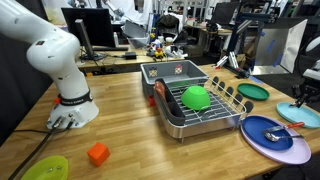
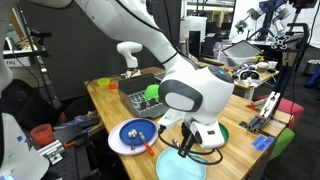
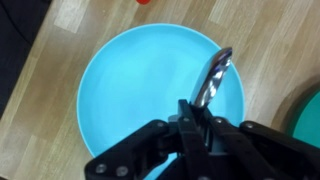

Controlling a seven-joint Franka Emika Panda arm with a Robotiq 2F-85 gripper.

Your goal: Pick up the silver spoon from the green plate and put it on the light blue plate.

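Wrist view, read from left to right: shows the wooden table (image 3: 40,60) left of the light blue plate (image 3: 120,90), pale matte planks with a straight grain. Takes in that plate next, filling the middle of the frame, round, flat and smooth turquoise with a low rim, probably plastic. Finds the silver spoon (image 3: 212,75) over the plate's right half, slim and polished, its bowl end up-frame and catching the light. Has the handle end pinched in the gripper (image 3: 200,118), whose black fingers come in from the bottom edge and are clamped together on the metal. Cannot settle whether the spoon touches the plate or hangs just above it. Looks like a carry brought to its end, held mostly inside the rim so that a release would leave the spoon on the plate and not on the wood. Catches, just right of the light blue plate, a sliver of the green plate (image 3: 308,120), dark emerald and glossy. In an exterior view, puts a wire dish rack (image 1: 200,110) well left of the light blue plate (image 1: 300,115), holding a domed bright green bowl (image 1: 196,97). Puts a dark blue plate (image 1: 270,132) nearer on that side, stacked on a lavender one. Calls for little more, by this reading: a short descent, then opened fingers.
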